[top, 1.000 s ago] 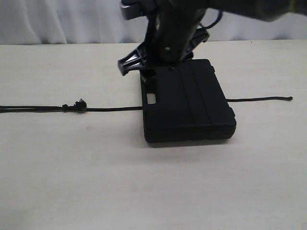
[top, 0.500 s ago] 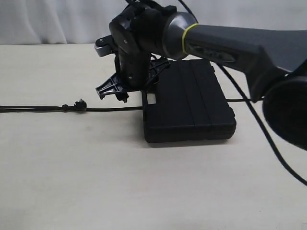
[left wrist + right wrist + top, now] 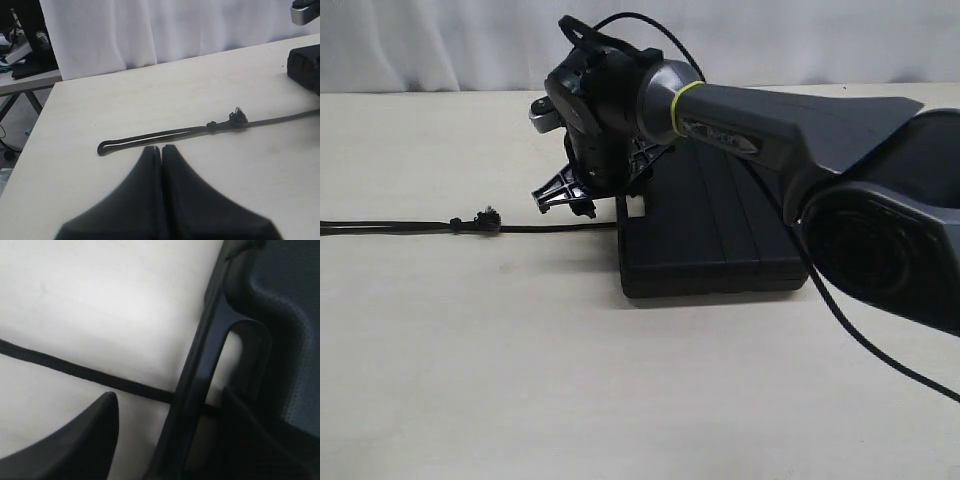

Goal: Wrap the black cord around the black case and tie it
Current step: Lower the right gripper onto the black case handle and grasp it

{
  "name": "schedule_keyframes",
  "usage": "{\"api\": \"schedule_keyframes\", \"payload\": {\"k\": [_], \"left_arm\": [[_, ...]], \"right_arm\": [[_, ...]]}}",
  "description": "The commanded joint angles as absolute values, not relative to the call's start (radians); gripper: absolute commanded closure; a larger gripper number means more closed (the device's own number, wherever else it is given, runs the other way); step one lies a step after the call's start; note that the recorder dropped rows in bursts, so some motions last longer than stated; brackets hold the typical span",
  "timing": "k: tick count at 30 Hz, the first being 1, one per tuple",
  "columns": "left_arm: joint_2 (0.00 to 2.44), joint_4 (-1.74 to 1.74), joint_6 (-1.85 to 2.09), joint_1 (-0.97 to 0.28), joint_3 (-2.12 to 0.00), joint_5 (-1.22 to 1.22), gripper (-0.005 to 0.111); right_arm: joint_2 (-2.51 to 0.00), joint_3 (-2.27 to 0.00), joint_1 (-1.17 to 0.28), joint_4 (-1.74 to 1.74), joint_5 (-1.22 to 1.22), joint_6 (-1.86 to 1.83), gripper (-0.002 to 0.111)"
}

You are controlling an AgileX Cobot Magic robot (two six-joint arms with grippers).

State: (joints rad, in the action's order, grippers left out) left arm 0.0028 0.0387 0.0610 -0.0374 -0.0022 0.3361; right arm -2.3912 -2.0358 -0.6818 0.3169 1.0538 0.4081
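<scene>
1. The left jaws are hovering pressed together and empty short of the black cord's [image 3: 550, 227] doubled end, holding still
2. The cord is lying straight along the surface [image 3: 470, 350], its knot [image 3: 485, 218] left of the black case [image 3: 720, 230], and passing under the case's handle edge
3. The right jaws are standing spread, gripping nothing, low over that edge, seemingly lining up on the handle

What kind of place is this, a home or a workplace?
Probably a robot lab or test room: a plain pale table screened by a white curtain, and beside it another desk holding cluttered gear.
</scene>
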Motion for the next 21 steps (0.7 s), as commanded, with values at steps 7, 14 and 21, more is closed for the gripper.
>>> {"api": "schedule_keyframes", "payload": {"k": [7, 14, 21], "left_arm": [[0.000, 0.040, 0.063, -0.036, 0.000, 0.324, 0.107], [0.000, 0.040, 0.063, -0.036, 0.000, 0.324, 0.107], [0.000, 0.040, 0.063, -0.036, 0.000, 0.324, 0.107]], "right_arm": [[-2.416, -2.041, -0.661, 0.330, 1.059, 0.433, 0.052], [-2.420, -2.041, -0.661, 0.330, 1.055, 0.433, 0.068], [-2.444, -2.041, -0.661, 0.330, 1.055, 0.431, 0.069]]}}
